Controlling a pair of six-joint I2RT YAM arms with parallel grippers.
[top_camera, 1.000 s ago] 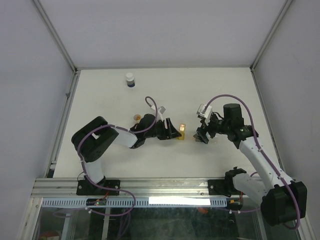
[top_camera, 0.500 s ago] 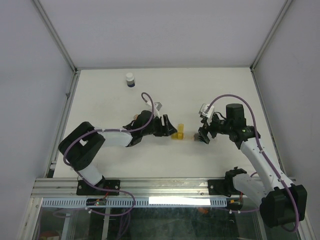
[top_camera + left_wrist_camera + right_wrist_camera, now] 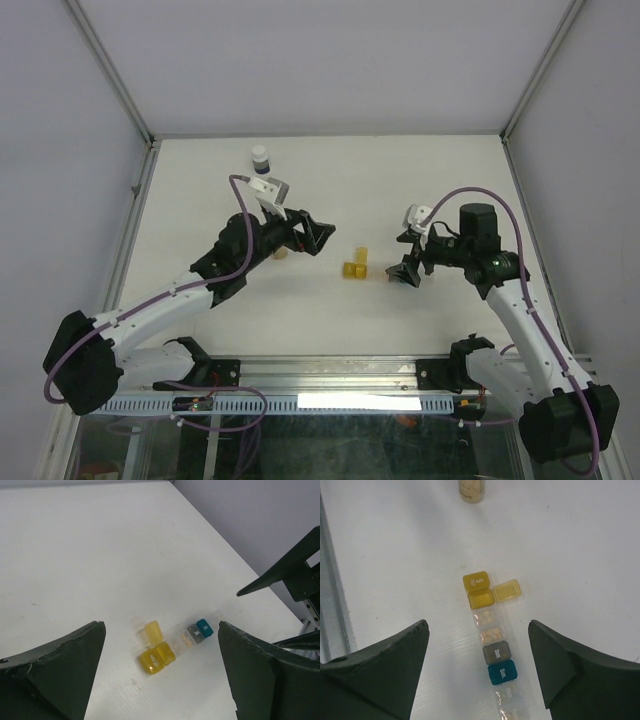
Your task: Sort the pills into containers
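Left arm: from its base at the near edge it is drawn back and raised, forearm toward 2 o'clock in the top view.
Right arm: elbow raised, forearm pointing to 9 o'clock.
Left gripper (image 3: 322, 238): jaws spread wide, empty, facing 3 o'clock.
Right gripper (image 3: 402, 256): jaws spread, empty, over the row's 3 o'clock end.
Containers (image 3: 492, 632): a row on the table between both grippers; the yellow container (image 3: 480, 598) is at the 9 o'clock end and the teal container (image 3: 502, 673) is further along.
Tan vial (image 3: 471, 490): at 9 o'clock of the row.
White bottle (image 3: 260, 160): far, at 11 o'clock.

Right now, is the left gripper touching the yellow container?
Apart. The top external view shows bare table between the open left gripper and the yellow container.
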